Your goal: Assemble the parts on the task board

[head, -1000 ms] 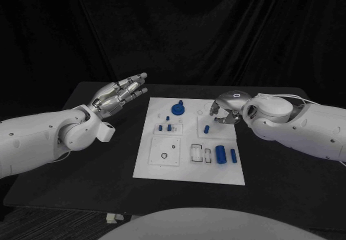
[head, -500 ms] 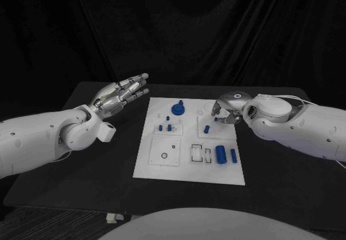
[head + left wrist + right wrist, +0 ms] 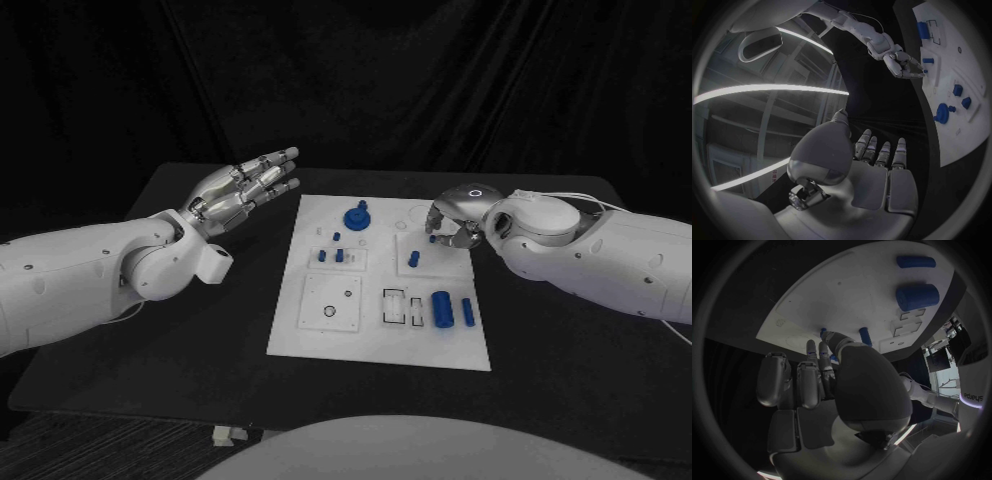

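Observation:
The white task board [image 3: 368, 335] lies in the middle of the black table. On it are a blue round knobbed part [image 3: 355, 216], two small blue blocks [image 3: 329, 256], a blue peg [image 3: 414, 258] and two blue cylinders [image 3: 453, 310]. My right hand [image 3: 450, 222] hovers over the board's far right corner with its fingers curled down. Thumb and fingertips are parted just above a small blue part [image 3: 431, 238], seen at the tips in the right wrist view [image 3: 823, 332]. My left hand [image 3: 245, 185] is raised left of the board, fingers spread, holding nothing.
Black outlined slots [image 3: 392, 305] and a small ring mark [image 3: 329, 311] sit on the board's near half. Bare black table [image 3: 188, 330] lies on both sides of the board. A dark curtain hangs behind the table.
The right hand has shifted a little over the board's far right corner, and a small blue part now shows at its fingertips. The left hand has not moved.

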Motion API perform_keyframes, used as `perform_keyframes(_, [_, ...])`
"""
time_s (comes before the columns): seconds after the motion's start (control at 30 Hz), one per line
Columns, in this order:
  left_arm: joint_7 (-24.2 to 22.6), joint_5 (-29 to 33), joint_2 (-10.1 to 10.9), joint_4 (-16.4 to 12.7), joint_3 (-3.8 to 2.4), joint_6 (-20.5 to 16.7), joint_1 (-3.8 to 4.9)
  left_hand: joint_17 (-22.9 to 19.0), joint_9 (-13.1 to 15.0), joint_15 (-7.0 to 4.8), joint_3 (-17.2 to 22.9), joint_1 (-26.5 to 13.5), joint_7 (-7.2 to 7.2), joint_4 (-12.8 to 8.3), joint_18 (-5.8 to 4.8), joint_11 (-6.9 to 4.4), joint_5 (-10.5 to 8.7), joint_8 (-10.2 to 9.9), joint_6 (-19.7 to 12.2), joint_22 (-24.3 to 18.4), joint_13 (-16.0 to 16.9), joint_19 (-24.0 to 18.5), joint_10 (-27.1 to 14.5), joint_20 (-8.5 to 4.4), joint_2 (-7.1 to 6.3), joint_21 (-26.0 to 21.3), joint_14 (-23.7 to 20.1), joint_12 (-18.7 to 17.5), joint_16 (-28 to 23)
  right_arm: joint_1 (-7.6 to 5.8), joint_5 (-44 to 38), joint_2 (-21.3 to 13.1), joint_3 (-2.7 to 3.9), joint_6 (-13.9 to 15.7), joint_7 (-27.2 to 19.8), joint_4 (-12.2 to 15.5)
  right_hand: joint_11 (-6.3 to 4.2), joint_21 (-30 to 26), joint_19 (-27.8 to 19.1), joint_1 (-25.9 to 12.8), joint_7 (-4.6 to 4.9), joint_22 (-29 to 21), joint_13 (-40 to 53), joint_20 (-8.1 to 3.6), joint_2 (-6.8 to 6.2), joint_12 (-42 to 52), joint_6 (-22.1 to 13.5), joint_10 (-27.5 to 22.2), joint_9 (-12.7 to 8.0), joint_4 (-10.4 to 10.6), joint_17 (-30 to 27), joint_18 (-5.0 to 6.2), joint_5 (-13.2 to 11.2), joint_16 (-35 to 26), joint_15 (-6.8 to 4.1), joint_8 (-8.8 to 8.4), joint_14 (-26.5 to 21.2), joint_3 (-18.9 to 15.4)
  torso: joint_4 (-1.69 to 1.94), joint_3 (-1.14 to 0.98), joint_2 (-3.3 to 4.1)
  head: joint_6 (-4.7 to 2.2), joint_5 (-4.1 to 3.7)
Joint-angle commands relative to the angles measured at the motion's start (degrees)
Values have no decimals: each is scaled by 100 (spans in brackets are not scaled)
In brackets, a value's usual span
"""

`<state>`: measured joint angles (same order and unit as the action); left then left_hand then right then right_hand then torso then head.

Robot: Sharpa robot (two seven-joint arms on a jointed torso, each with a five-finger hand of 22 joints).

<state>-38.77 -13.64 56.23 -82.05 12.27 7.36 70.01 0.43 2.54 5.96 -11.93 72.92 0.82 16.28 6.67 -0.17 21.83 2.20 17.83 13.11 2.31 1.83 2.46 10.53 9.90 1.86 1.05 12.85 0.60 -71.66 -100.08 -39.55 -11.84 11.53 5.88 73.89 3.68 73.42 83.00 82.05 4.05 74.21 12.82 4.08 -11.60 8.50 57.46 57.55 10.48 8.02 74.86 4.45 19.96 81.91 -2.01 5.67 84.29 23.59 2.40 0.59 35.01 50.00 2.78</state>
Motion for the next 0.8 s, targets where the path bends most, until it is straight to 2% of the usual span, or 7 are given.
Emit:
perform_keyframes(0.03, [-755, 33, -13, 5, -5, 85, -12, -5, -52, 56, -208, 70, -16, 26, 192, 63, 68, -22, 18, 1, -46, 12, -23, 69, 11, -34, -9, 105, -20, 27, -14, 24, 5, 128, -71, -38, -27, -55, -27, 62, 32, 1084, -59, -14, 8, 98, 48, 139, 98, -58, 377, -69, 21, 67, -30, 58, 248, 153, 4, 0, 0, 0, -8])
perform_keyframes(0.67, [-710, 33, -41, 57, -5, 93, -22, 22, -46, 160, -198, 201, 16, 15, 260, 109, 122, -14, 75, 159, -41, 91, -4, 224, 15, 2, 79, 169, 16, 135, 43, 142, 5, 190, -221, -211, -33, -60, -27, 11, 26, 1083, -41, -21, 26, 217, 55, 265, 149, -111, 372, -69, -63, 65, -36, 61, 246, 166, 2, 1, -2, 0, -8])
perform_keyframes(0.73, [-702, 33, -46, 65, -5, 96, -23, 25, -43, 172, -196, 212, 25, 14, 267, 113, 131, -12, 94, 177, -40, 103, 0, 241, 19, 7, 90, 180, 21, 144, 45, 159, 5, 209, -252, -231, -45, -57, -25, 21, 42, 1084, -35, -24, 39, 243, 76, 284, 166, -136, 376, -70, -40, 67, -41, 71, 247, 179, 2, 0, -2, 0, -3])
perform_keyframes(0.8, [-695, 33, -49, 68, -5, 101, -24, 29, -41, 187, -195, 225, 37, 15, 276, 123, 140, -9, 117, 211, -38, 122, 6, 263, 24, 15, 106, 193, 28, 152, 63, 171, 5, 245, -290, -250, -61, -47, -21, 63, 74, 1088, -18, -36, 60, 308, 155, 333, 215, -213, 378, -71, 129, 69, -57, 116, 248, 217, 2, 1, -2, 0, 0])
